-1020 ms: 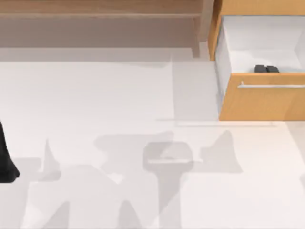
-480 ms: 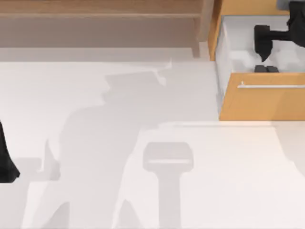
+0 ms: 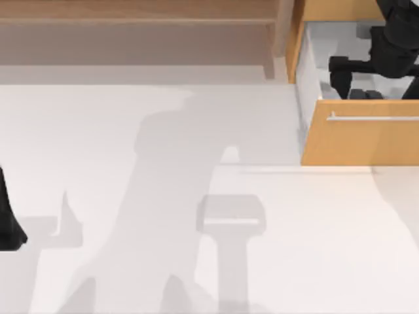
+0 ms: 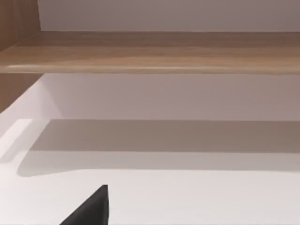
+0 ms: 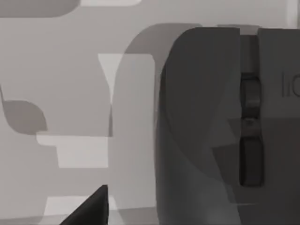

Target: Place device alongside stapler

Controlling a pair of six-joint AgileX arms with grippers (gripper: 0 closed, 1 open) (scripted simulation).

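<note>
The device [image 3: 365, 95], a small low black object of two joined halves, lies inside the open drawer [image 3: 314, 65] at the table's back right, just behind the orange front. My right gripper [image 3: 342, 77] hangs open over the drawer, right above the device, with its fingers on either side of it. The right wrist view has the device [image 5: 220, 131] close up, dark grey with a centre seam, beside one fingertip [image 5: 93, 208]. The stapler is out of view. My left gripper [image 3: 8, 222] is parked open at the table's left edge.
The drawer's orange front [image 3: 360, 140] with its metal handle [image 3: 373, 118] juts out over the white table [image 3: 163, 131]. A long wooden shelf [image 3: 137, 19] runs along the back, also in the left wrist view [image 4: 150, 56].
My right arm came in from the top right and reached down into the drawer, ending above the device. Shadows on the table shifted. The left arm stayed still.
</note>
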